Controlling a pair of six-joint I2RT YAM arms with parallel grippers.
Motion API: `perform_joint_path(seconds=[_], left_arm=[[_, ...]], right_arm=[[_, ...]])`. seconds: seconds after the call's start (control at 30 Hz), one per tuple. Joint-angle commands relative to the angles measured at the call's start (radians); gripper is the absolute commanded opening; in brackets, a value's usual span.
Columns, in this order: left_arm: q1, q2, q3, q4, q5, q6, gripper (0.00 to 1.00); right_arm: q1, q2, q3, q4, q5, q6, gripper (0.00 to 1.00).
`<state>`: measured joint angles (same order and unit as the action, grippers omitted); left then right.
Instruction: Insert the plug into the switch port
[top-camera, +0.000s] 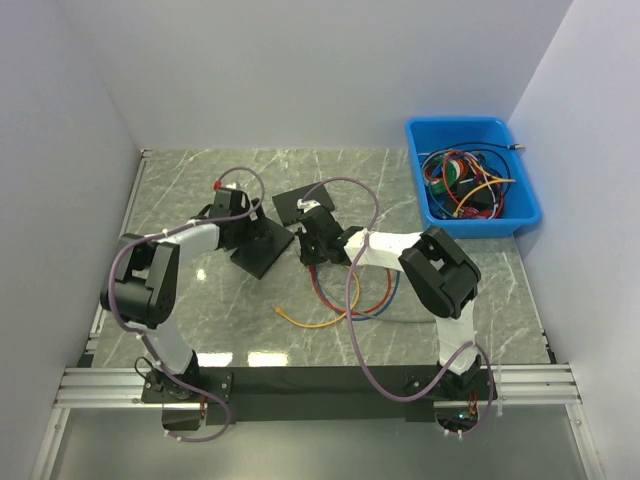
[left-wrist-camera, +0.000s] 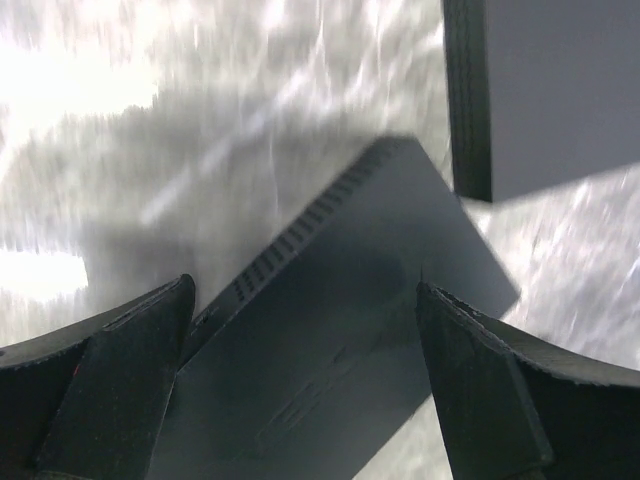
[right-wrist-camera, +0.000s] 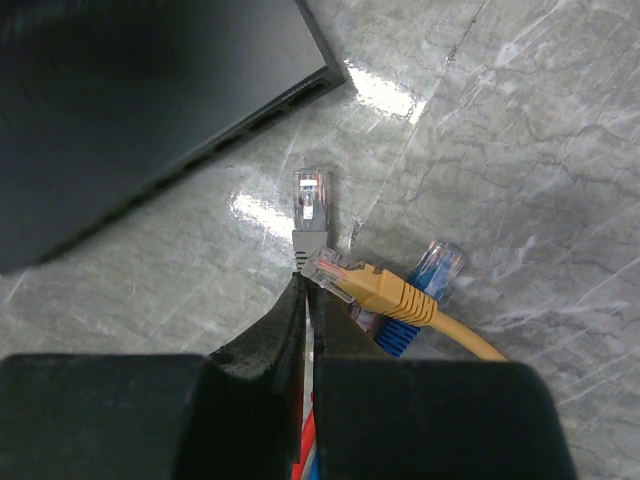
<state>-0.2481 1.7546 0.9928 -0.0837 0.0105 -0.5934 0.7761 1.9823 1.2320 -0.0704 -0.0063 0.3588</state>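
A black network switch (top-camera: 262, 247) lies on the marble table, with a second black switch (top-camera: 303, 204) behind it. My left gripper (left-wrist-camera: 305, 295) is open, and its fingers (left-wrist-camera: 130, 370) straddle the top of the switch (left-wrist-camera: 340, 330). In the top view the left gripper (top-camera: 245, 214) is over the switch's far end. My right gripper (right-wrist-camera: 308, 285) is shut on the grey plug (right-wrist-camera: 311, 212) at its boot. The plug's clear tip points toward the port edge (right-wrist-camera: 262, 120) of the switch (right-wrist-camera: 130, 110), a short gap away. In the top view the right gripper (top-camera: 317, 246) is just right of the switch.
A yellow plug (right-wrist-camera: 375, 287) and a blue plug (right-wrist-camera: 428, 285) lie right beside my right fingers. Red, blue and yellow cables (top-camera: 352, 300) loop on the table in front. A blue bin (top-camera: 520, 205) with several cables stands at the back right. The second box (left-wrist-camera: 560, 90) is close by.
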Motion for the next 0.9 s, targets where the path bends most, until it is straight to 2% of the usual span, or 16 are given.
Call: perform_joint_path(seconds=[0.0, 0.13, 0.37, 0.5, 0.6, 0.63, 0.73, 0.87], left_arm=[[-0.016, -0.07, -0.051, -0.131, -0.009, -0.048, 0.99], [-0.017, -0.164, -0.023, -0.232, -0.081, -0.039, 0.99], [-0.017, -0.325, 0.115, -0.422, -0.201, 0.038, 0.99], [-0.019, -0.438, 0.132, -0.438, -0.178, 0.098, 0.99], [-0.016, -0.448, 0.164, -0.497, -0.039, 0.179, 0.99], [-0.016, -0.443, 0.179, -0.517, -0.037, 0.205, 0.99], [-0.016, -0.469, 0.135, -0.49, -0.091, 0.247, 0.99], [-0.016, -0.486, 0.113, -0.433, -0.129, 0.231, 0.99]], right_arm=[[-0.003, -0.037, -0.026, -0.06, -0.015, 0.002, 0.0], [0.0, -0.036, -0.026, -0.06, -0.026, 0.005, 0.0], [0.002, -0.043, -0.037, -0.062, -0.021, 0.003, 0.0], [0.011, -0.054, -0.045, -0.055, -0.017, 0.003, 0.0], [0.023, -0.095, -0.077, -0.026, -0.001, 0.0, 0.0], [0.028, -0.109, -0.089, -0.013, 0.002, -0.001, 0.0], [0.055, -0.169, -0.137, 0.035, 0.029, -0.004, 0.0], [0.132, -0.233, -0.146, -0.003, 0.112, -0.004, 0.0]])
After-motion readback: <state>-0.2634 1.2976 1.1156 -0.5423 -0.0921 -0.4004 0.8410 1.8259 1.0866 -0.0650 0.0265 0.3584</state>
